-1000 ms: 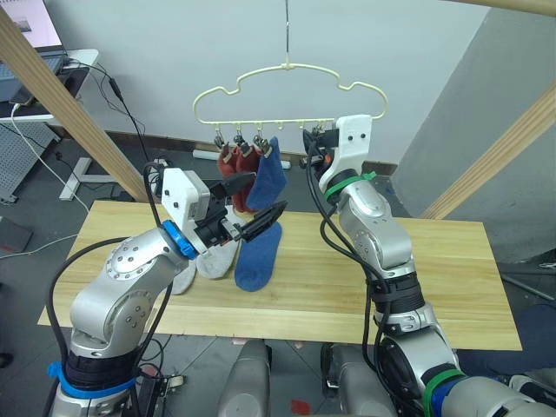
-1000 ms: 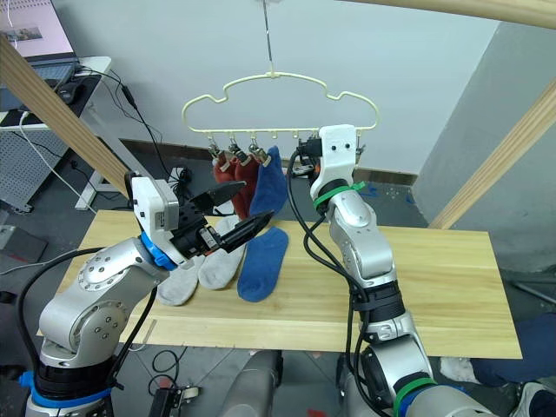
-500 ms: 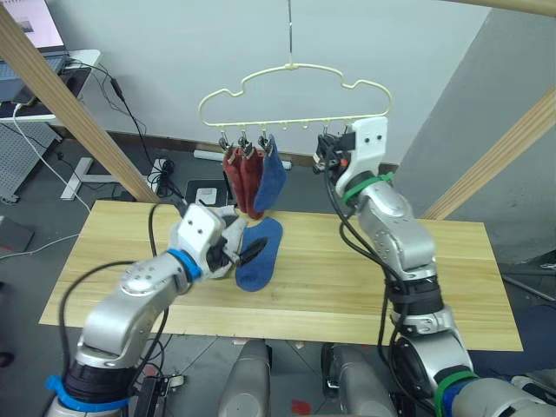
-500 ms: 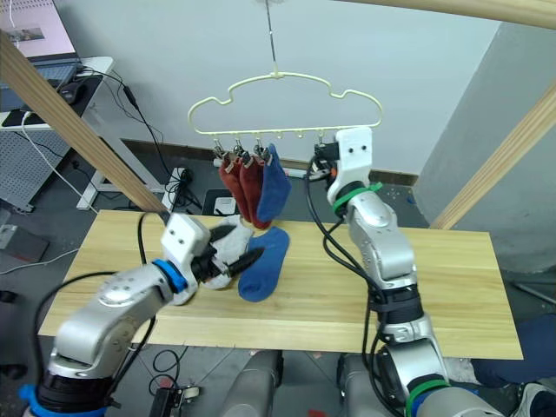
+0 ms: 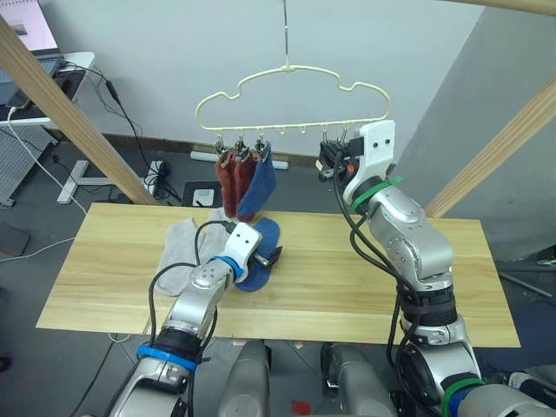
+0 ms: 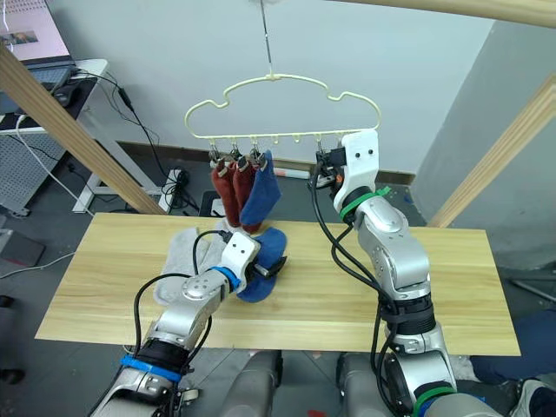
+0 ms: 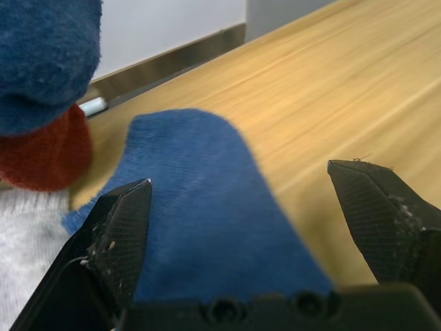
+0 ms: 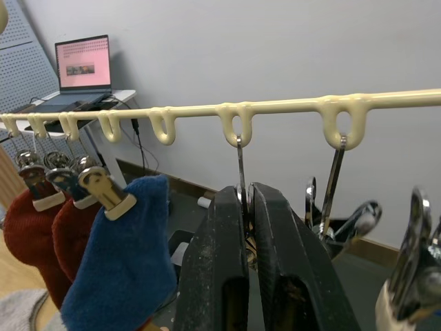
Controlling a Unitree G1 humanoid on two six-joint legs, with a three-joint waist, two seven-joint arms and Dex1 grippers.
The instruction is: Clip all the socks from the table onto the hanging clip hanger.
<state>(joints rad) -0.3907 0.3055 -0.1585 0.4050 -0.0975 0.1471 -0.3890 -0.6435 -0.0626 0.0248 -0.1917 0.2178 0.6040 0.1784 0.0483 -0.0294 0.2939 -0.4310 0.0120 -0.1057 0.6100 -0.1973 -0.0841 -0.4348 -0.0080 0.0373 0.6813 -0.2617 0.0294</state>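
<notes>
Down on the desk [image 5: 365, 287], the left pincer [image 7: 255, 207] is spread wide over the loose blue sock [image 7: 207, 207], which lies flat beside two grey socks [image 5: 178, 252]. Up at the clip hanger [image 5: 291, 95] (two rust red socks [image 5: 233, 178] and one blue sock [image 5: 259, 184] already hang there), the right pincer [image 8: 249, 200] is pressed together on a metal clip [image 8: 240, 162].

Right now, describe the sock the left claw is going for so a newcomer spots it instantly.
Start at the table, below the clip hanger. Just under the hung socks lies the blue sock, flat, between the open left claw fingers. The grey socks beside it are pale; it is the table's one blue sock.
</notes>
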